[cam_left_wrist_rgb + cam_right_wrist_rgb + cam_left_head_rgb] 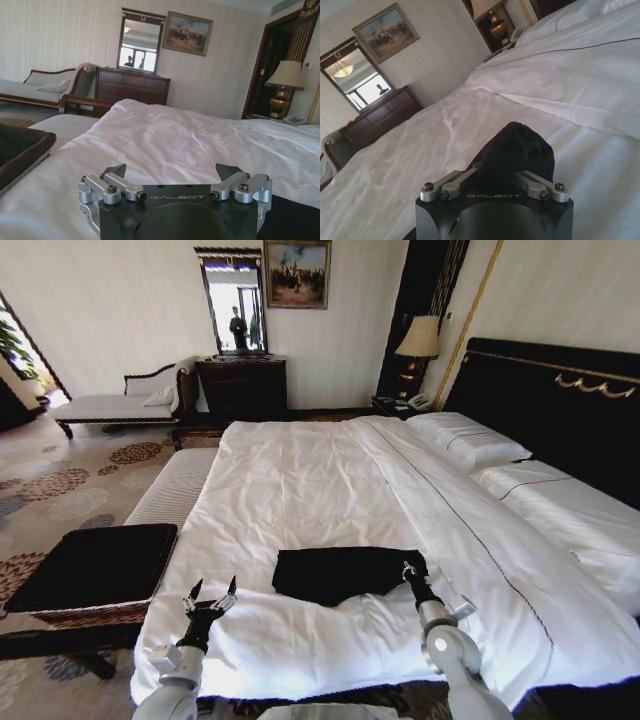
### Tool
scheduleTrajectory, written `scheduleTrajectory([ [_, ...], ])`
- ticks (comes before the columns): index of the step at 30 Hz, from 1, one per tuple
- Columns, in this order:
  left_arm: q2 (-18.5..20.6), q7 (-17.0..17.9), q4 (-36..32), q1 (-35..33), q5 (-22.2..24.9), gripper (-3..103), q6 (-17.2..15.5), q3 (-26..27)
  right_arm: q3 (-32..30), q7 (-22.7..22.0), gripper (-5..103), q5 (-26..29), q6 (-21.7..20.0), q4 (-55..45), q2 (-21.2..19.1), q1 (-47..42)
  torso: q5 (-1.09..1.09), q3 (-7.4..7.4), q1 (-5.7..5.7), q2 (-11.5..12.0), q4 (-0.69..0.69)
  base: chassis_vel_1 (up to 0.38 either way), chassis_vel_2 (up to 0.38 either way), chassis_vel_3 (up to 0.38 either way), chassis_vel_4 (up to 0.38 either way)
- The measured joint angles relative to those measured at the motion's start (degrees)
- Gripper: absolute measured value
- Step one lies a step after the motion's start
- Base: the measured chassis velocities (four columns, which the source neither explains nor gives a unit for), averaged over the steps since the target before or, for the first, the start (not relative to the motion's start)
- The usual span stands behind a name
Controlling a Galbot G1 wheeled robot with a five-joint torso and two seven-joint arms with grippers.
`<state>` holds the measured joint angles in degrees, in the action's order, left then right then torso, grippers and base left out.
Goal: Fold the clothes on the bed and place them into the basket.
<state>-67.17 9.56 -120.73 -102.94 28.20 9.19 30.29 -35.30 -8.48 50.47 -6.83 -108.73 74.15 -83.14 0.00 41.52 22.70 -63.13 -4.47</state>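
Basket (95,565) stood off the bed's left side, black top up, wicker wall showing below, well apart from the shirt. Its dark lined corner also showed at the edge of the left wrist view (22,150).

Left gripper (210,598) hovered over the duvet near the bed's (300,480) foot, left of the shirt and clear of it. Fingers spread wide, nothing between them; same in the left wrist view (172,172), white duvet (190,140) beyond.

Shirt (340,573) lay folded into a flat dark oblong on the duvet, toward the near side, about midway between foot and headboard.

Right gripper (410,570) was at the shirt's right end, touching it. In the right wrist view (512,165) the fingers were pinched on a bunched-up hump of black cloth (517,150), raised a little off the duvet.

Pillows (470,440) far right, against the headboard.
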Motion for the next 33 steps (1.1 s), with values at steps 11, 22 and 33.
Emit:
scheduleTrajectory([
  [11, 0.32, -0.01, -1.59, -0.21, 0.31, 100, -0.47, 3.09, 10.99, 0.65, 2, -5.62, -0.03, -1.17, -0.62, 4.27, -0.01, 0.0, 0.0, 0.0, 0.0, 0.0, 0.0, 0.0, 0.0],
  [22, -0.28, -1.15, -3.03, -0.26, 2.01, 100, -2.29, 8.28, 24.67, 2.02, 2, -11.39, 0.19, 4.96, 1.54, 11.47, 0.0, 0.0, 0.0, 0.0, 0.02, 0.0, 0.0, 0.0, 0.0],
  [33, -0.38, 0.04, -4.54, -0.81, 0.7, 100, -3.08, 6.82, 27.32, 3.03, 2, -15.7, 2.06, 9.88, 5.88, 12.24, -0.01, 0.0, 0.0, 0.0, 0.0, 0.0, 0.0, 0.0, 0.0],
])
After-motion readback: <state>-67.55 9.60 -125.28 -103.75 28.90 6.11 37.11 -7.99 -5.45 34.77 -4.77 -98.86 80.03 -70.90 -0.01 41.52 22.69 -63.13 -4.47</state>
